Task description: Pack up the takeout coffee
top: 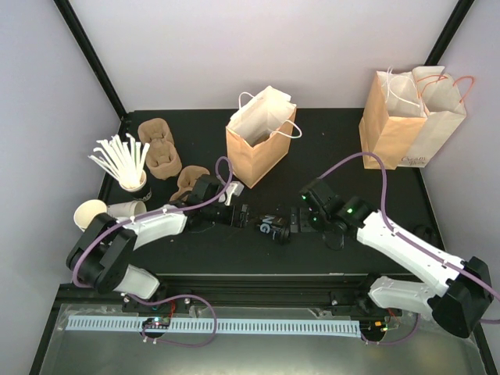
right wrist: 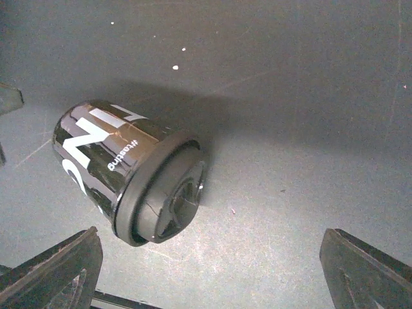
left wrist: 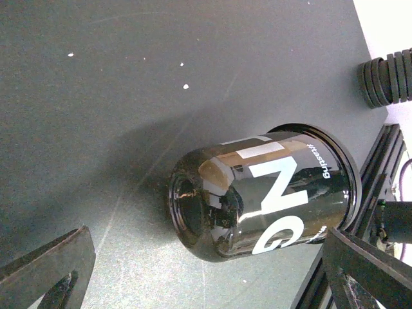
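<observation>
Shows the takeout coffee [top: 269, 227] lying on its side between the wide-open left gripper [top: 243, 216] and right gripper [top: 295, 221], held by neither, glossy black, printed "NG" and "#tasting" in white.

Bright overhead light puts glare on the takeout coffee [left wrist: 257, 193], soft shadow on the table [left wrist: 96, 96].

Black counter [top: 328, 133] has the takeout coffee [top: 266, 228] tipped on its side toward the front, an open brown bag [top: 254, 152] behind it, more bags [top: 406, 125] back right, plus pulp carriers [top: 160, 152], a cup of white sticks [top: 133, 181] and two lidless cups [top: 125, 208] over on the left.
</observation>
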You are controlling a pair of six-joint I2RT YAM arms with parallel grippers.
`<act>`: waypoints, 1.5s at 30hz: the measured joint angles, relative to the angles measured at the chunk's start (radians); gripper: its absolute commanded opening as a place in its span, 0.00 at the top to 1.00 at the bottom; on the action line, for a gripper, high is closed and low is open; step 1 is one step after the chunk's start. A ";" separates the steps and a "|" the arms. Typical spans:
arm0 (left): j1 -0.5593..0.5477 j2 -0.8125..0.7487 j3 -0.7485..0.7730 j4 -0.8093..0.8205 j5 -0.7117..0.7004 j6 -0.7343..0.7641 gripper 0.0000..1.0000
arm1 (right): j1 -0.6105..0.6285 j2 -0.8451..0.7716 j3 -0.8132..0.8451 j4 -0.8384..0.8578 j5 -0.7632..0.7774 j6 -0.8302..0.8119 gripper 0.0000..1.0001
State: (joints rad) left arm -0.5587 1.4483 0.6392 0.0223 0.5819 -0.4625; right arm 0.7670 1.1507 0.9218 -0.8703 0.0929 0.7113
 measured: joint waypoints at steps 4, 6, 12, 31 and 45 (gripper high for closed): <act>0.000 -0.024 0.000 -0.025 -0.026 0.017 0.01 | 0.000 -0.045 -0.058 0.027 0.002 -0.003 0.06; 0.000 -0.039 0.000 -0.033 -0.037 0.020 0.01 | 0.000 -0.062 -0.084 0.041 0.005 -0.003 0.06; 0.000 -0.051 0.000 -0.036 -0.047 0.034 0.01 | 0.000 -0.124 -0.148 0.082 0.010 -0.003 0.06; -0.006 0.012 -0.004 0.038 0.040 0.044 0.03 | 0.000 -0.356 -0.395 0.360 -0.157 -0.007 0.08; -0.026 -0.211 -0.085 -0.054 0.000 0.042 0.03 | 0.000 -0.380 -0.452 0.542 -0.332 -0.149 0.00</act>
State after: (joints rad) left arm -0.5842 1.2373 0.5541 -0.0319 0.5823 -0.4202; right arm 0.7670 0.7708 0.4698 -0.3283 -0.2390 0.5625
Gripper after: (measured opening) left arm 0.971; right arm 0.998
